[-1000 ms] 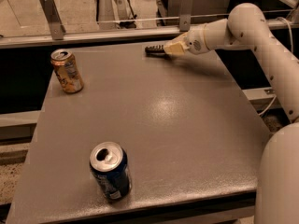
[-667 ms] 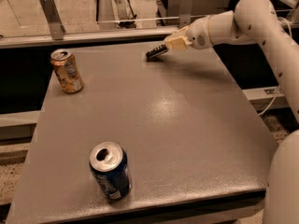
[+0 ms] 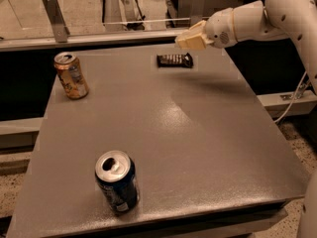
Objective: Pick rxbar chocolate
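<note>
The rxbar chocolate (image 3: 174, 60), a small flat bar in a dark wrapper with pale lettering, lies flat on the grey table (image 3: 208, 133) near its far edge. My gripper (image 3: 187, 39), cream coloured at the end of the white arm, hangs just above and to the right of the bar. It is apart from the bar and holds nothing that I can see.
An orange-gold soda can (image 3: 72, 75) stands at the far left of the table. A blue soda can (image 3: 117, 181) stands near the front edge. A metal rail (image 3: 99, 36) and an upright bracket (image 3: 53, 16) run behind the table. A cable (image 3: 297, 95) hangs at the right.
My gripper was at the bar's right end and has risen up and to the right, away from it. The bar now lies flat on the table, uncovered.
</note>
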Motion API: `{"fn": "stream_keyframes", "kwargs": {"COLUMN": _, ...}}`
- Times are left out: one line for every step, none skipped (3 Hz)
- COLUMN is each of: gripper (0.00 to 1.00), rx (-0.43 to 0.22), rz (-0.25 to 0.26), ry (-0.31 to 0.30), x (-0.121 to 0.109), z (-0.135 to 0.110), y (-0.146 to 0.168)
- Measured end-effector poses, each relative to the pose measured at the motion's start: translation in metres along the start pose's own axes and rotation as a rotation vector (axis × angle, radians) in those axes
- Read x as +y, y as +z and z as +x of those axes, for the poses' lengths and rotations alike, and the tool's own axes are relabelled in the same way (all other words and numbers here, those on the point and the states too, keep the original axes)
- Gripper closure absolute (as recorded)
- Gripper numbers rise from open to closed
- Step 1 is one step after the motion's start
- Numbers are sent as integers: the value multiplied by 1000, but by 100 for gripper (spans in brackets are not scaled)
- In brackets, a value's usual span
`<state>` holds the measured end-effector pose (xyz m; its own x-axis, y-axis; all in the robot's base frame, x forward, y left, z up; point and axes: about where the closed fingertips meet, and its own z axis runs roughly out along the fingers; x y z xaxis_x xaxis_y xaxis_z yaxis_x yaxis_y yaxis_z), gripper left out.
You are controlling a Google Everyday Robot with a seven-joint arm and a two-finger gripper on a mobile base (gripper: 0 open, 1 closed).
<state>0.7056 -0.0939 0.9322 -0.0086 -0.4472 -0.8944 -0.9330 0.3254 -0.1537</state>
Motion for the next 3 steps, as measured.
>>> {"fn": "stream_keyframes", "kwargs": {"gripper": 82, "rx": 50, "rz": -36, "ry": -17, "x": 11, "z": 2, "y": -2}}
{"fn": "stream_keyframes", "kwargs": {"gripper": 59, "rx": 50, "rz": -43, "ry": -16, "x": 12, "z": 2, "y": 1}}
{"fn": "stream_keyframes", "kwargs": {"gripper": 36, "rx": 40, "rz": -3, "ry": 0, "x": 14, "z": 6, "y": 0}}
